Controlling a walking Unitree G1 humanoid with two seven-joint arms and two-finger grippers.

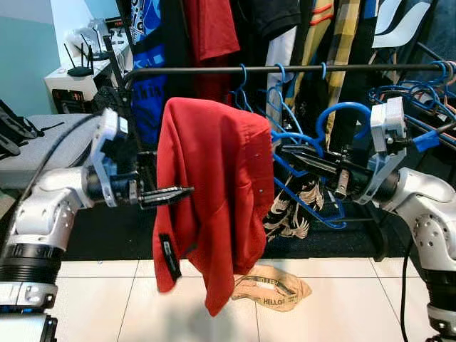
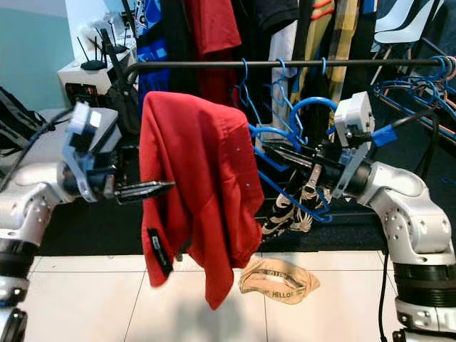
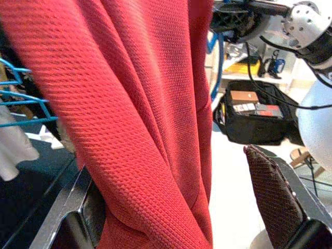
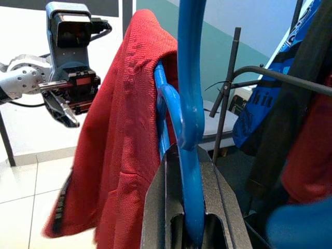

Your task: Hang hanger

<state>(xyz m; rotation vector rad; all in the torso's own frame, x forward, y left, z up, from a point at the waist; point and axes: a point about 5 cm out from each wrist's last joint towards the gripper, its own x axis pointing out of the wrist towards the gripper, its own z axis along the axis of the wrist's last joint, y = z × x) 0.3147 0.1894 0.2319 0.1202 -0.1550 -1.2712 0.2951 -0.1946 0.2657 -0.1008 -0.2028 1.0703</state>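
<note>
Right gripper [image 1: 299, 155] seen clamped on blue hanger [image 4: 188, 119], fingers pressed tight on plastic below hook. Red shirt [image 1: 214, 192] draped over hanger, held in air just below black rail [image 1: 285, 70], not yet hooked on. Left gripper [image 1: 174, 192] held at shirt's edge, fingers spread, cloth between them in wrist view, nothing pinched. Hanger judged light, stiff, smooth plastic, prone to swivel in grip; best held near hook base. Shirt judged soft, limp, lopsided, liable to slide off. Beige cap [image 1: 274, 288] noted on floor
</note>
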